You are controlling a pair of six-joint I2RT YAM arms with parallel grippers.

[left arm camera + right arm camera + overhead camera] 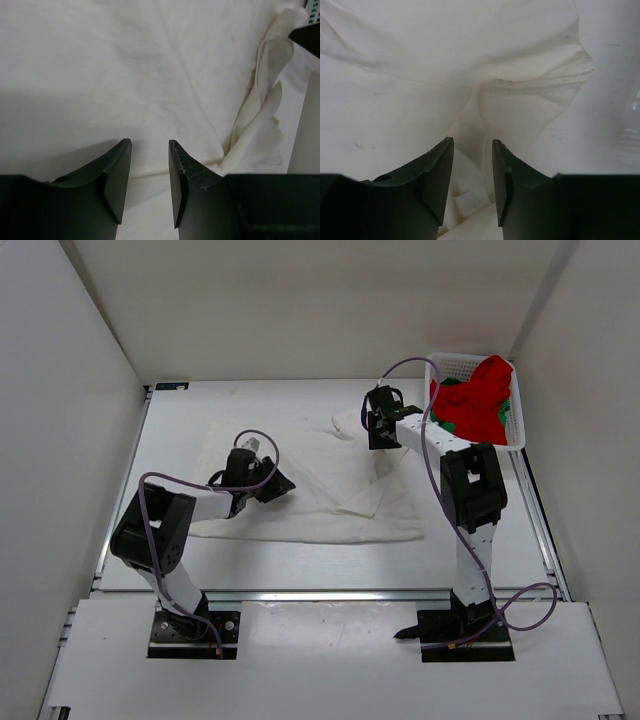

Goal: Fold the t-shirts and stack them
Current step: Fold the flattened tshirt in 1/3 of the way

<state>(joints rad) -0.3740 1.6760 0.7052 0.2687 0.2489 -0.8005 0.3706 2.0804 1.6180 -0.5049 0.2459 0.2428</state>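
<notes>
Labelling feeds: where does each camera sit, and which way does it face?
Top external: above and behind the bases, looking down at the table; left arm and right arm show whole.
Left wrist: on the left arm, looking past the left end effector, fingers apart, onto the white t-shirt.
Right wrist: likewise past the right end effector, onto a bunched fold.
Shared: all three show the white t-shirt.

Up top, the fixed camera looks down from behind both arm bases (190,625), taking in the whole tabletop (300,565). The left wrist camera peers out between its fingers (117,175), close over the white t-shirt (100,75). The right wrist camera does likewise, and that cloth shows in all three views.
</notes>
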